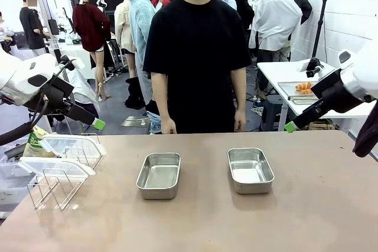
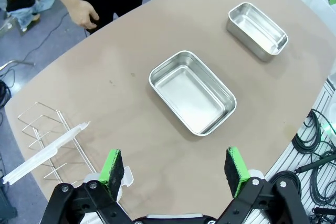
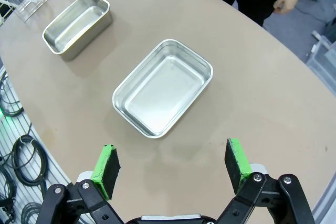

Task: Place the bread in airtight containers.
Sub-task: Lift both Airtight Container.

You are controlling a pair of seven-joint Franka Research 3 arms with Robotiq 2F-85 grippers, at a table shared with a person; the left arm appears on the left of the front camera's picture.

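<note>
Two open stainless-steel airtight containers sit empty on the brown table, the left one (image 1: 159,175) and the right one (image 1: 250,170). Their clear lids (image 1: 65,146) rest on a wire rack (image 1: 53,184) at the table's left end. Two small golden-brown pieces, apparently the bread (image 1: 304,87), lie on a flat tray on a white side table behind my right arm. My left gripper (image 1: 94,123) hangs open above the table's left edge, looking down on the left container (image 2: 192,93). My right gripper (image 1: 292,125) hangs open off the right side, to the right of the right container (image 3: 163,87). Both grippers (image 2: 175,167) (image 3: 171,163) hold nothing.
A person in a black T-shirt (image 1: 198,57) stands at the far edge with hands (image 2: 84,14) hanging by the table rim. Bare tabletop lies in front of and between the containers. Cables (image 3: 16,156) run on the floor below the near edge.
</note>
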